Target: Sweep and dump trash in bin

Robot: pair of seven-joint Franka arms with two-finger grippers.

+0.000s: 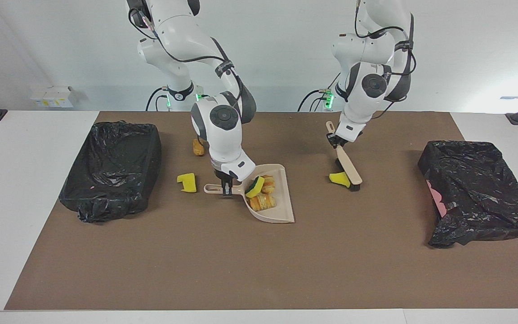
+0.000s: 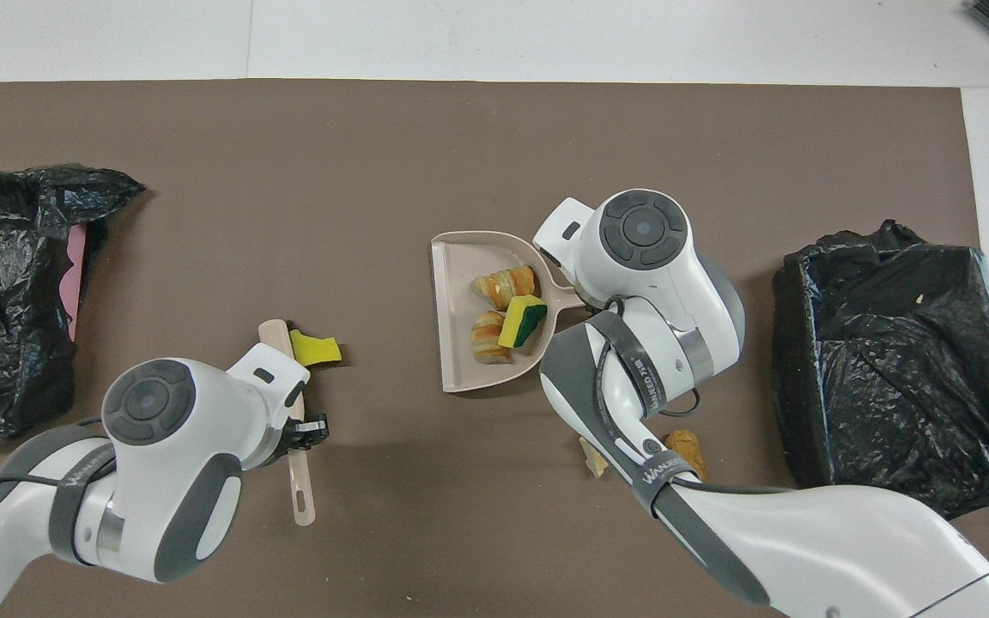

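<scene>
My right gripper (image 1: pixel 226 189) is shut on the handle of the beige dustpan (image 1: pixel 281 211), which lies flat mid-table. In the pan are trash pieces (image 1: pixel 261 194): a yellow-green sponge and tan bread-like lumps (image 2: pixel 507 309). My left gripper (image 1: pixel 334 141) is shut on the handle of the brush (image 1: pixel 348 167), whose bristles touch a yellow sponge chunk (image 1: pixel 340 179) on its side toward the left arm's end. Another yellow chunk (image 1: pixel 187 182) lies beside the pan's handle. A tan lump (image 1: pixel 198 147) sits nearer to the robots. From overhead, the right arm hides its gripper.
Two black-bagged bins stand on the brown mat: one (image 1: pixel 106 198) at the right arm's end, one (image 1: pixel 479 216) at the left arm's end, showing a pink patch. In the overhead view a small tan scrap (image 2: pixel 591 455) lies beside the tan lump (image 2: pixel 685 446).
</scene>
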